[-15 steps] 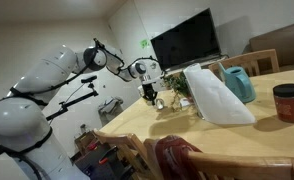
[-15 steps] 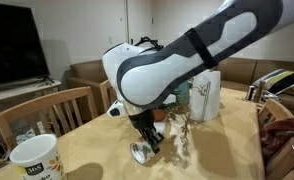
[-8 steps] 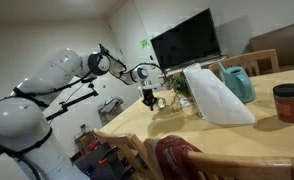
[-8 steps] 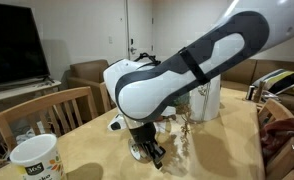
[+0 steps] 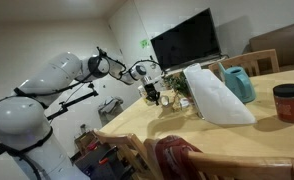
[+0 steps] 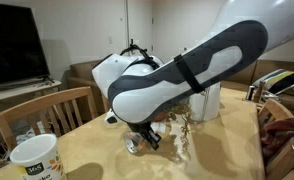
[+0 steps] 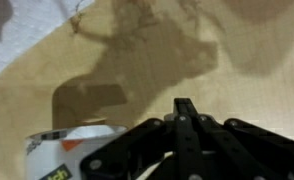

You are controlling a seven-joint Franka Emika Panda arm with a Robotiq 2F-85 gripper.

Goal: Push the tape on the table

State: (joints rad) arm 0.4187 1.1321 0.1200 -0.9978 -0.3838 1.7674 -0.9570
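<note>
Tape first: the small pale roll of tape (image 6: 134,143) sits on the light yellowish wooden tabletop (image 6: 97,160), just beside the black pincer (image 6: 149,140), at about nine o'clock from its tip in an exterior view. In the wrist view I see a white round thing with an orange and black label (image 7: 72,150) at about eight o'clock from the pincer (image 7: 184,104). I take it for the same roll, but it is cut off by the frame edge. I cannot tell whether the pincer touches the roll or only stands near it.

The pincer is clenched: in the wrist view both dark fingers meet in one point, with nothing between them. It hangs low over the tabletop (image 7: 237,60), with its shadow close under it.

I judge the roll to be light, stiff and hollow, with a smooth outer wall. On this smooth wood it should slide with very little force, so a slow and short push is enough. It stands on its edge. It may roll away or fall over.

I would not grasp it. I would put the closed fingertips low against the outer wall, in line with the middle of the roll. A contact off the middle will probably make it spin aside toward the white tub (image 6: 35,155) at about nine o'clock.
</note>
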